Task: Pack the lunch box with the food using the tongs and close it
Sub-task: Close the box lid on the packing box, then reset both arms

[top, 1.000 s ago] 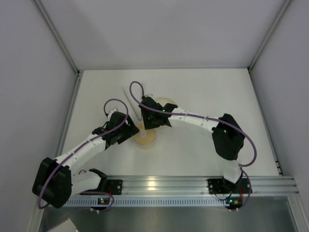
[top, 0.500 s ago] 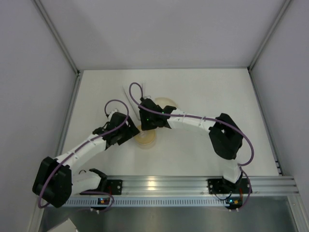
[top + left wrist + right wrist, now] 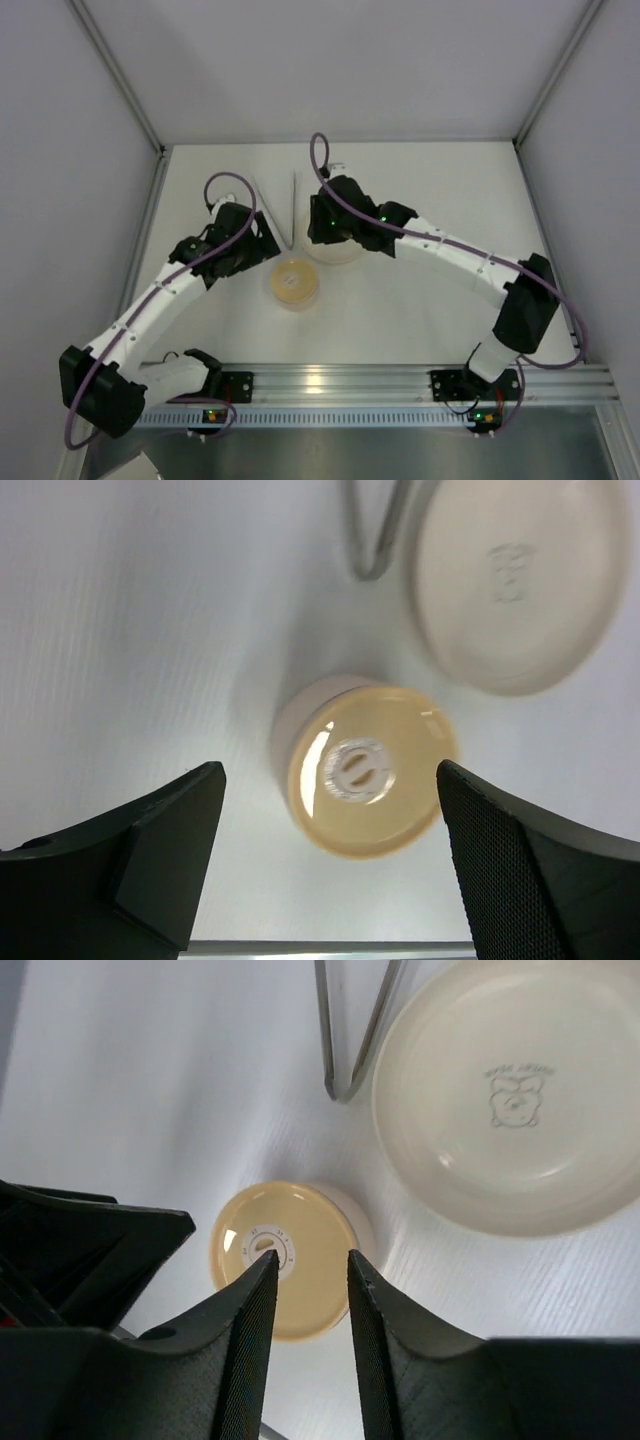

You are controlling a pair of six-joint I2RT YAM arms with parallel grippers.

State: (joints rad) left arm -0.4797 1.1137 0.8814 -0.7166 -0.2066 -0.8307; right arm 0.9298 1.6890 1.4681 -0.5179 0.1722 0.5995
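The lunch box (image 3: 294, 282) stands on the table with its flat tan lid (image 3: 367, 771) on top, also seen in the right wrist view (image 3: 285, 1272). The tongs (image 3: 288, 212) lie flat beside it, their joined end (image 3: 340, 1085) toward the box. My left gripper (image 3: 330, 772) is wide open above and to the left of the box (image 3: 262, 242), holding nothing. My right gripper (image 3: 312, 1257) hangs above the lid with its jaws a little apart and nothing between them (image 3: 318, 232). The food is out of view.
A cream plate (image 3: 510, 1100) with a bear print lies bare next to the tongs, partly under my right wrist in the top view (image 3: 346, 251). One left finger (image 3: 95, 1250) shows at the left of the right wrist view. White walls enclose the table.
Both grippers have drawn back from the lunch box toward the rear and opened wider. The lid stays on the box, and the tongs now show fully.
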